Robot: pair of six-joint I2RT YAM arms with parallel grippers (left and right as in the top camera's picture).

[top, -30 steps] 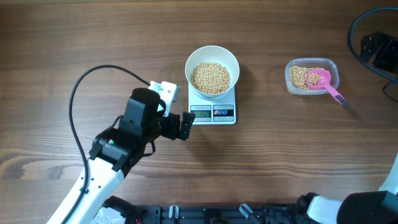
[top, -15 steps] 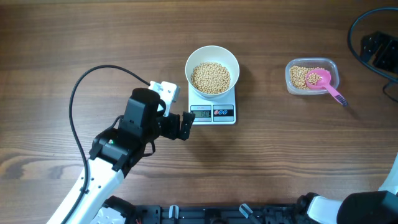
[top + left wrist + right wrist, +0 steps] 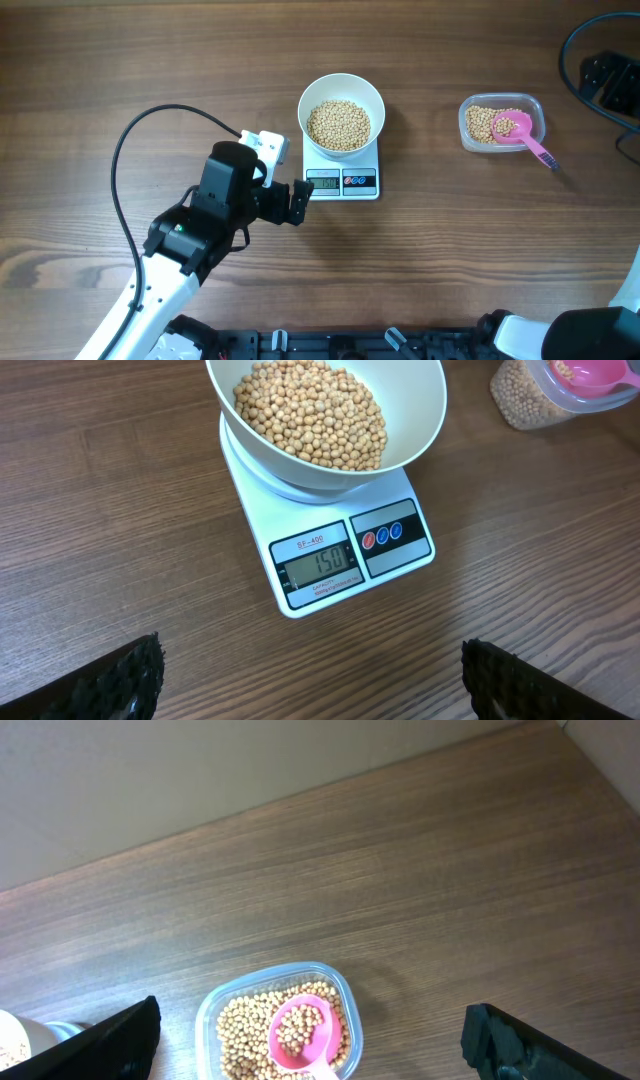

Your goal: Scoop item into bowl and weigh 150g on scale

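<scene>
Bowl (image 3: 306, 104) of beans (image 3: 338, 124) on scale (image 3: 343, 182) reads 150, so L gripper (image 3: 297, 201) & R gripper (image 3: 312, 1045) both hang wide open, empty, prob. just checking display (image 3: 318, 563).

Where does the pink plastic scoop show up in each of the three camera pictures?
Overhead: the pink plastic scoop is at upper right, resting in the clear plastic tub, with its handle poking out.
Left wrist: top right corner, only part of it showing.
Right wrist: bottom centre, inside the tub.
Shared landmark: that clear tub, seen in all three views.
</scene>
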